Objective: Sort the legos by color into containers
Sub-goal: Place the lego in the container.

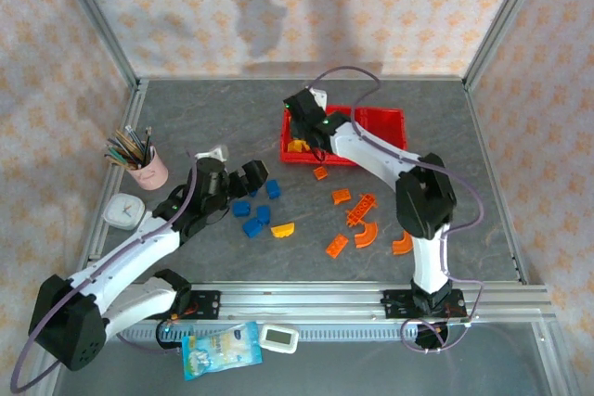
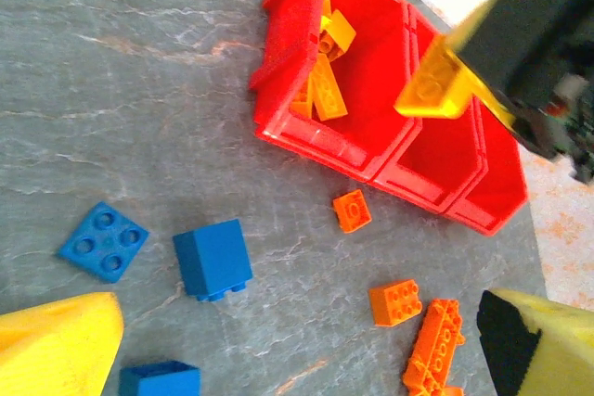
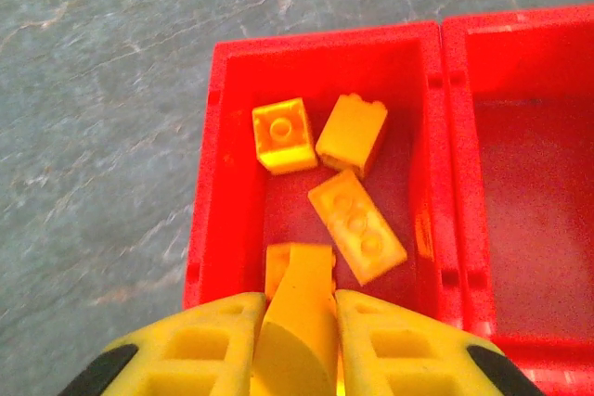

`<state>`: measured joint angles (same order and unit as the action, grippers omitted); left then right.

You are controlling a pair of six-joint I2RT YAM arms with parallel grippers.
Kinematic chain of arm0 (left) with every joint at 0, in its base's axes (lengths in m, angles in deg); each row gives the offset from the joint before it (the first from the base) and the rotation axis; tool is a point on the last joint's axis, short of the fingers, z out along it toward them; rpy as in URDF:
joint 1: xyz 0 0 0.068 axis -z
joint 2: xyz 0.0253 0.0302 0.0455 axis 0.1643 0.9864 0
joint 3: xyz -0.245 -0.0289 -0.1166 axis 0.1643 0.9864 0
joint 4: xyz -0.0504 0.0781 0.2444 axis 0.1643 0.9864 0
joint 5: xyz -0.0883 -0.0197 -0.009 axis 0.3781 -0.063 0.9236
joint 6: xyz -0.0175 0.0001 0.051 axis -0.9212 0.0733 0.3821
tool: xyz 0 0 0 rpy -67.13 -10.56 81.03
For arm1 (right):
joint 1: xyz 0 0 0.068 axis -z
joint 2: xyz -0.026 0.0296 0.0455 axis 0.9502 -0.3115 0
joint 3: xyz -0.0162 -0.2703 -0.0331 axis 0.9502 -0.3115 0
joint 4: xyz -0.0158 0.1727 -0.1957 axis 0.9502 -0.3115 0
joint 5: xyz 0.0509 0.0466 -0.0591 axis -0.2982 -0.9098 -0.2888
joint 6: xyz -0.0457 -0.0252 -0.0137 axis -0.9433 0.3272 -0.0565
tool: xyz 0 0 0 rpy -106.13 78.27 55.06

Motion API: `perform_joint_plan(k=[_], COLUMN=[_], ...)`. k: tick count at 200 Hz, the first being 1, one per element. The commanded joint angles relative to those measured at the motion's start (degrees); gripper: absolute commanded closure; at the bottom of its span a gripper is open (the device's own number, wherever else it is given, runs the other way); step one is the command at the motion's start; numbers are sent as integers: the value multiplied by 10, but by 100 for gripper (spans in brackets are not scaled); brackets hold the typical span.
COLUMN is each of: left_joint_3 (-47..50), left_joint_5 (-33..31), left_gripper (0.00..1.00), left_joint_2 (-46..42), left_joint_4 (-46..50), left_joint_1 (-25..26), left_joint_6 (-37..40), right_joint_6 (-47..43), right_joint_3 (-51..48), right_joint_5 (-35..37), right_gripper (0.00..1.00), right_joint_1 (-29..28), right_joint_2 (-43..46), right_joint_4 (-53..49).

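yellow piece (image 3: 299, 308): the one we're watching. It's a curved yellow lego hanging in the air over the leftmost bin of the tray, not in it yet. Our worry is that it sits over the bin's near end. Let go here, we reckon it could clip the near wall, or land on the pieces already inside and hop out onto the tabletop.
right fingers (image 3: 200, 345): clamped tight on that piece, one on each side, with its rounded end poking out past the tips toward the bin. Looks like only its back part is pinched, so a twist on release might flick it toward the divider.
leftmost bin (image 3: 209, 183): four yellow legos (image 3: 357, 224) lie in it, one half hidden right under the held piece. We can't tell how high above them it hangs.
red tray (image 1: 376, 118): three joined bins toward the far side of the tabletop (image 1: 186, 108). It looks like light plastic to us, so a low finger could shove it.
orange legos (image 1: 357, 215): scattered in front of the tray, one just beside its front wall.
yellow arc (image 1: 281, 229): on the tabletop next to the blue ones, not binned yet.
blue legos (image 2: 213, 260): a loose cluster, well apart from the tray.
left fingers (image 2: 60, 350): spread wide over the blue cluster, holding nothing. They're well apart from the right arm, so we see no clash risk.
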<state>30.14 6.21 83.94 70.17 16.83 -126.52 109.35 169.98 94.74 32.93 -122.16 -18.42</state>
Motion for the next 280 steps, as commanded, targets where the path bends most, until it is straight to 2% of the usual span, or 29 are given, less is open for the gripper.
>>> perform_joint_plan(k=[1,28,51,74,102,125,188,240,280], left_joint_3=[-19,-34,-46,-54,-54,-53,-34,-16,-6], left_joint_5=[8,-5,-11,-14,-19,-22,-38,-50,-58], left_gripper=[1,1,1,1,1,1,1,1,1], left_joint_2=[23,42,48,49,43,33,-23,-85,-129], left_joint_4=[-60,-65,-59,-49,-42,-33,34,116,178], left_joint_1=[4,4,3,4,4,3,0,-3,-5], left_joint_6=[-16,-6,4,13,18,21,24,19,4], right_joint_6=[-49,-67,-77,-85,-88,-91,-101,-109,-121], right_joint_3=[59,113,154,160,148,114,-71,-213,-281], right_joint_5=[15,25,21,9,-2,-23,-64,-106,-143], right_gripper=[78,77,72,61,57,54,46,39,34], right_joint_1=[12,21,25,25,25,23,-27,-94,-143], right_joint_2=[-60,-114,-143,-134,-101,-60,80,173,201], right_joint_4=[-32,-35,-46,-41,-38,-32,2,26,28])
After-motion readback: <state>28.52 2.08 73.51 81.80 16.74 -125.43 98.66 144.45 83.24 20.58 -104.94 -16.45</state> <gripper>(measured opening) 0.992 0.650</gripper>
